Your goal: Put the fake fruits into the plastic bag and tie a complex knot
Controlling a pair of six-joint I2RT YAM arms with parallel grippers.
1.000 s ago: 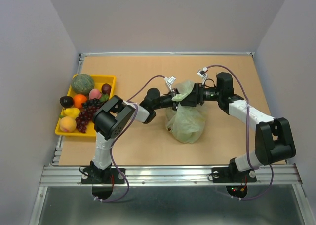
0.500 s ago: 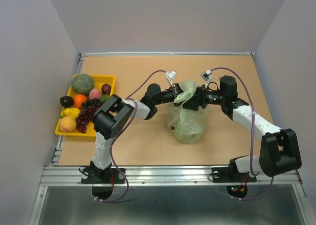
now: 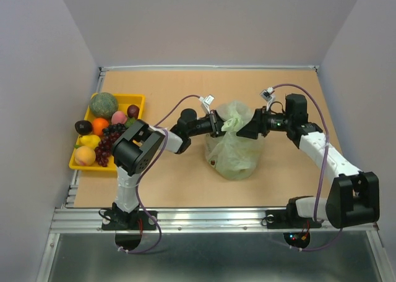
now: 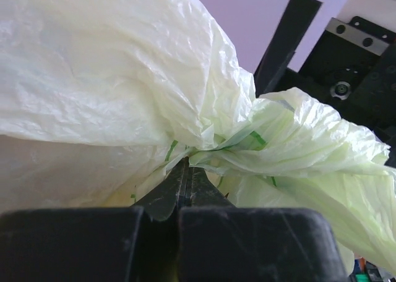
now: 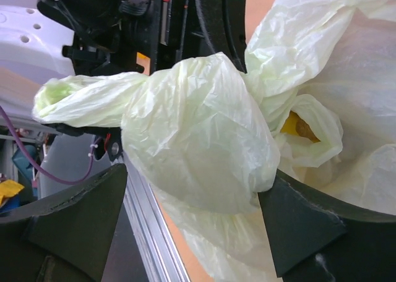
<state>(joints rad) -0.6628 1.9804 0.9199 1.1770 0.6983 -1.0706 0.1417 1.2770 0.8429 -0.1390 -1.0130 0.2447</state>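
Two hands horizontal, facing | left hand [image 4: 184, 170] pinching plastic bag [image 3: 234, 155] | right hand [image 5: 185, 201] spread

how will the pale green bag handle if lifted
Probably floppy: the pale green crinkly plastic bag bunches where the left gripper pinches it. Likely light, being thin translucent film, though the yellow thing inside may make it sag.

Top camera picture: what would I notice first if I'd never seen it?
The pale green plastic bag in the middle. The left gripper pinches its top shut, and the right gripper stands open around the bunched plastic. Next come the colourful fake fruits piled in the yellow tray at the left.
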